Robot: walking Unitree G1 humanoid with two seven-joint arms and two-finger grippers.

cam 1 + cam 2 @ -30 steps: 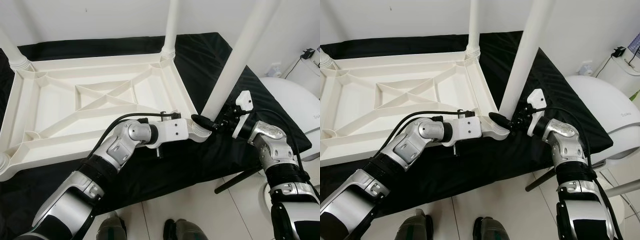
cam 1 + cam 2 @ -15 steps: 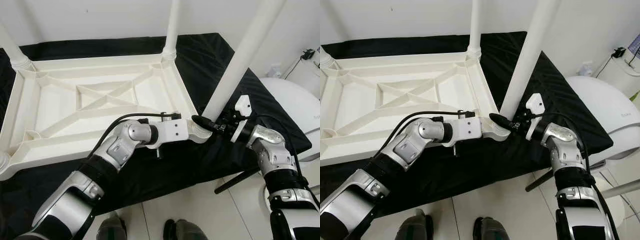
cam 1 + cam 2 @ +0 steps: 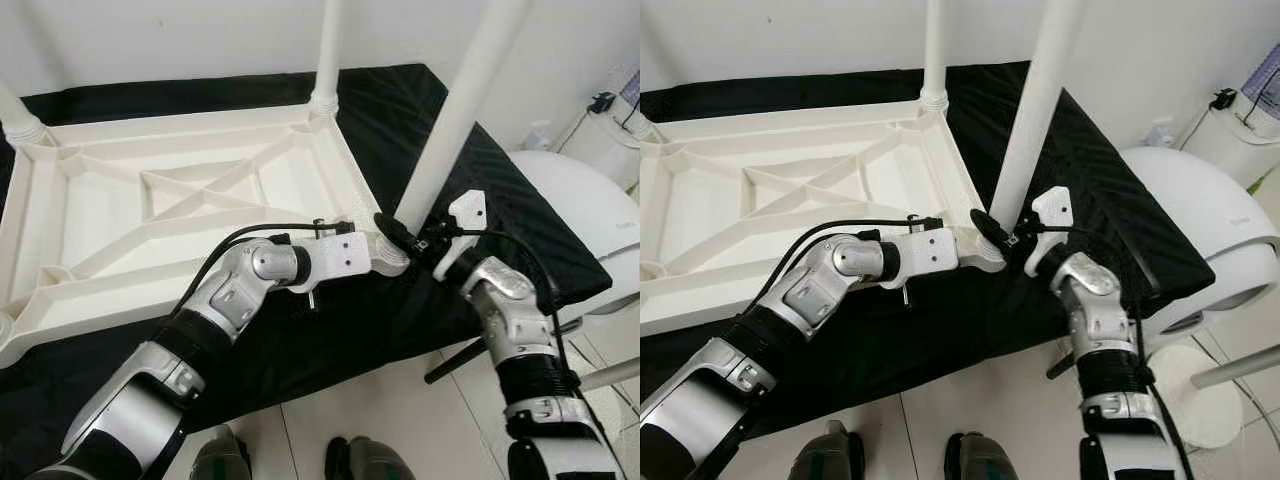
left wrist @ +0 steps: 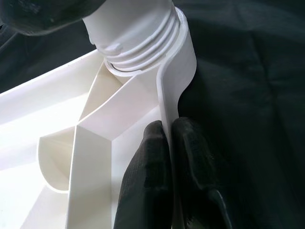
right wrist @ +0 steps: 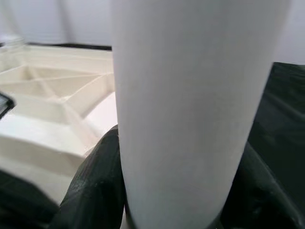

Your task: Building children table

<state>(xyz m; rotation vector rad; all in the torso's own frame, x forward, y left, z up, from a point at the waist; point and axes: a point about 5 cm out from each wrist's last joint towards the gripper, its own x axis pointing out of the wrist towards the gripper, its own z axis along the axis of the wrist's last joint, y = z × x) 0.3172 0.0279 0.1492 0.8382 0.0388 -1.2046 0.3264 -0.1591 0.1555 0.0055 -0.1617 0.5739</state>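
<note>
A white plastic tabletop (image 3: 170, 200) lies upside down on a black cloth, ribs facing up. Legs stand at its far corners, one (image 3: 325, 60) at the far right. At the near right corner a long white leg (image 3: 450, 120) stands in its threaded socket (image 4: 138, 43). My left gripper (image 4: 169, 157) is shut on the tabletop's thin rim beside that socket. My right gripper (image 3: 400, 232) is shut around the base of that leg, its black fingers (image 5: 93, 186) on either side of the tube (image 5: 190, 105).
The black cloth (image 3: 440, 130) covers a low surface under the tabletop. A white rounded appliance (image 3: 1200, 220) stands to the right, with a dark bar (image 3: 470, 355) on the tiled floor by it. My feet (image 3: 970, 462) are at the near edge.
The camera has shifted slightly, so the scene has slid left. My right wrist has turned and moved closer to the leg base. The left gripper keeps its hold on the rim.
</note>
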